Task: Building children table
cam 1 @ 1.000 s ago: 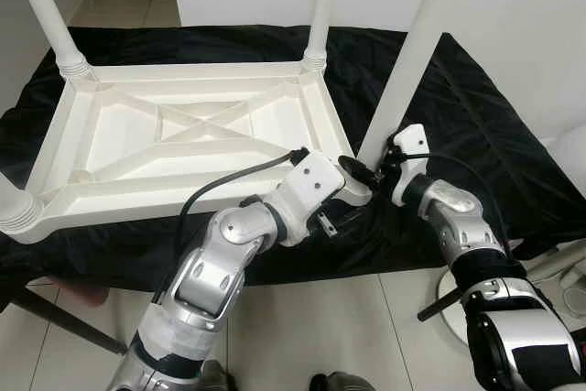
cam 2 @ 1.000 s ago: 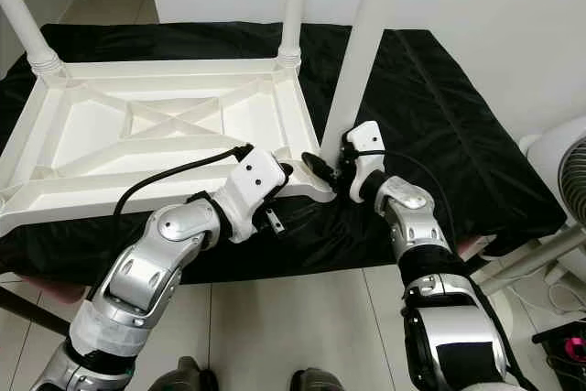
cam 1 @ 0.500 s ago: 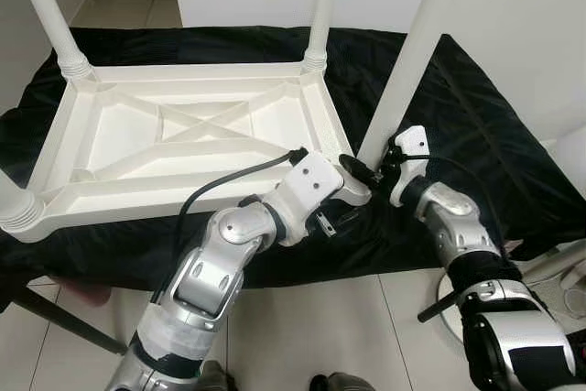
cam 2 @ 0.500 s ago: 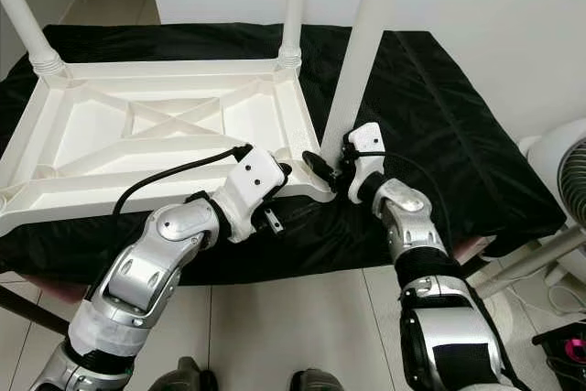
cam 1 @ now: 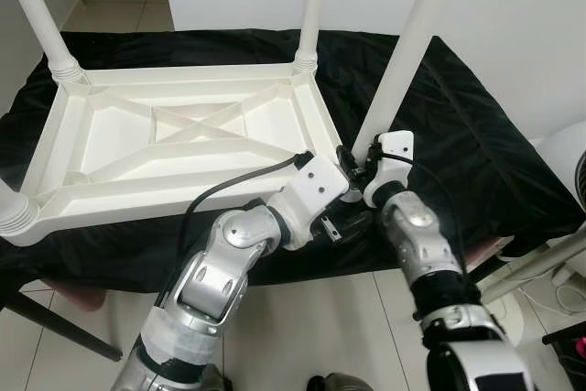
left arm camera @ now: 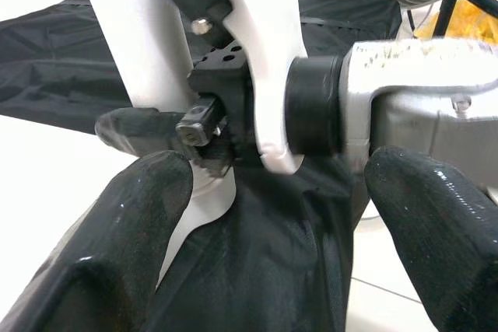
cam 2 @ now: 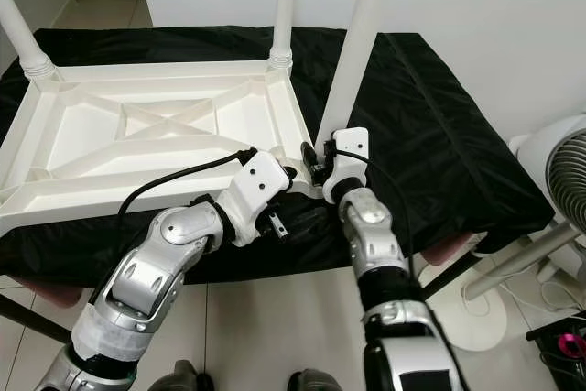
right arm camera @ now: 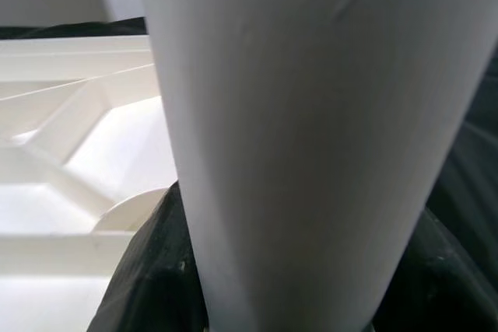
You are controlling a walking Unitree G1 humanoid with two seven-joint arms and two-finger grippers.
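Both arms reach forward, wrists close together. The left end effector (cam 1: 341, 217) has its fingers (left arm camera: 117, 262) spread apart. The right end effector (cam 1: 352, 160) is closed round a white leg (cam 1: 403, 52).

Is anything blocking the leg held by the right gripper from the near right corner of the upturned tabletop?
Nothing visible does. The right gripper holds the white leg right at the tabletop's near right corner, with the left gripper beside it there.

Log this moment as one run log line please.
step: fit fourth leg | right gripper: shut on table leg at base | left gripper: open, beside near corner | tabletop: upside down on black cloth
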